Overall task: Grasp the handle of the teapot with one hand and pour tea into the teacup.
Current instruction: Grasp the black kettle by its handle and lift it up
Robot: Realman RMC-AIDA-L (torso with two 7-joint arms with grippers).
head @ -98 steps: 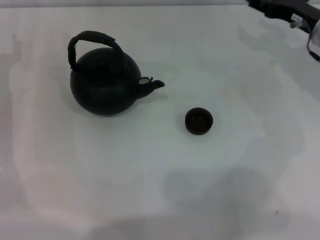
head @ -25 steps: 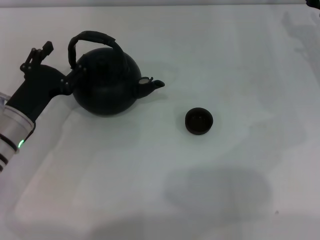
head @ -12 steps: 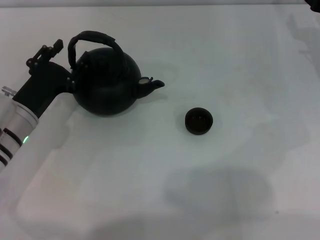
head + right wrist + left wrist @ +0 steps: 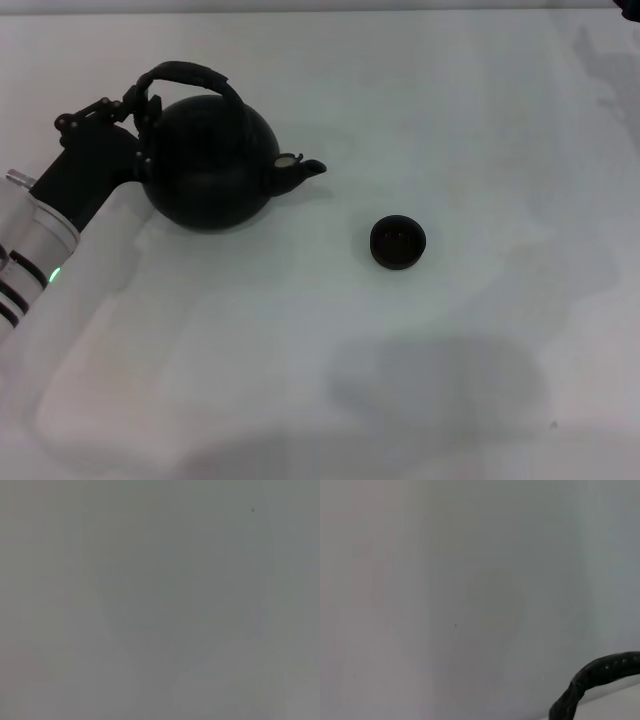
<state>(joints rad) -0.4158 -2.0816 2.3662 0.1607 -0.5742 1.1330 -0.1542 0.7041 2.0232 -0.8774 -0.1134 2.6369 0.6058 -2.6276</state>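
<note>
The matte-black teapot [image 4: 210, 172] stands on the white table at the left, its short spout [image 4: 300, 170] pointing right toward the teacup. Its dark arched handle [image 4: 192, 72] loops over the top. A piece of that band also shows in the left wrist view [image 4: 605, 669]. My left gripper [image 4: 140, 128] is closing at the handle's left end, its fingers standing apart on either side of the band where it meets the body. The small dark teacup [image 4: 398, 242] sits upright to the right of the spout, apart from the pot. My right gripper is out of view.
The white table [image 4: 330, 380] runs on around the pot and cup. My left arm [image 4: 40, 240] reaches in from the left edge. A soft shadow lies on the table near the front.
My left gripper has moved in to the right, from beside the pot to around the handle's left end. The teapot has nudged very slightly. The cup has not moved.
</note>
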